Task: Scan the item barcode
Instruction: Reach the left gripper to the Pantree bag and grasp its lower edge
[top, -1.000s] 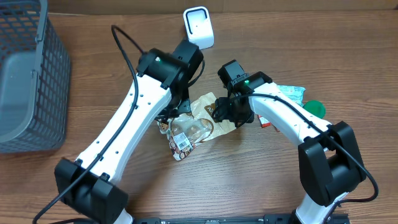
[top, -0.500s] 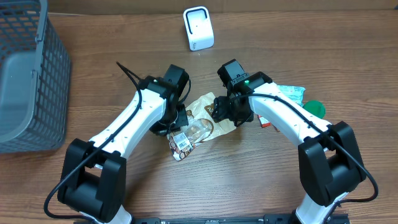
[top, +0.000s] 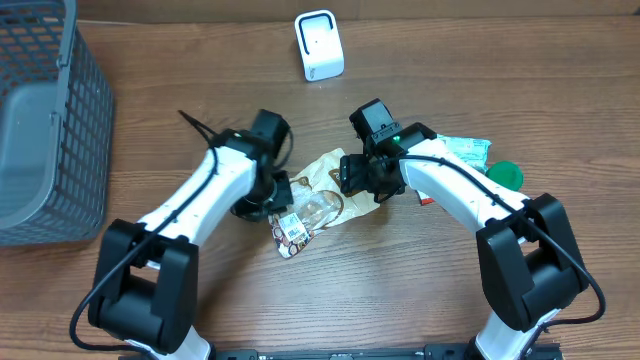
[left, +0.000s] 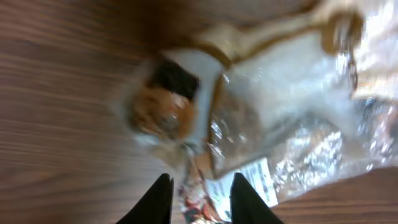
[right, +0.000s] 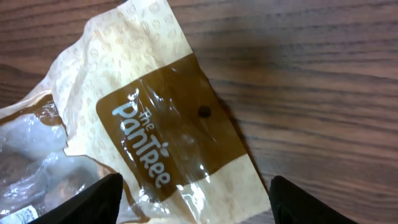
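The left gripper (left: 200, 186) has its fingers slightly apart over the left edge of the tan-and-clear plastic bakery packet (top: 312, 200); the right gripper (right: 194, 180) stands wide apart above its brown label, gripping nothing. The packet lies at frame centre on the brown wooden table (top: 450, 40), white barcode sticker (top: 293, 230) facing up. The white box-shaped scanner (top: 319, 45) stands well apart at top centre, the grey mesh basket (top: 40, 130) at upper left.

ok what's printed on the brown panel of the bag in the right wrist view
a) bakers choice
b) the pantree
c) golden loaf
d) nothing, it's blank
b, since the bag carries white lettering on its brown panel that reads the pantree.
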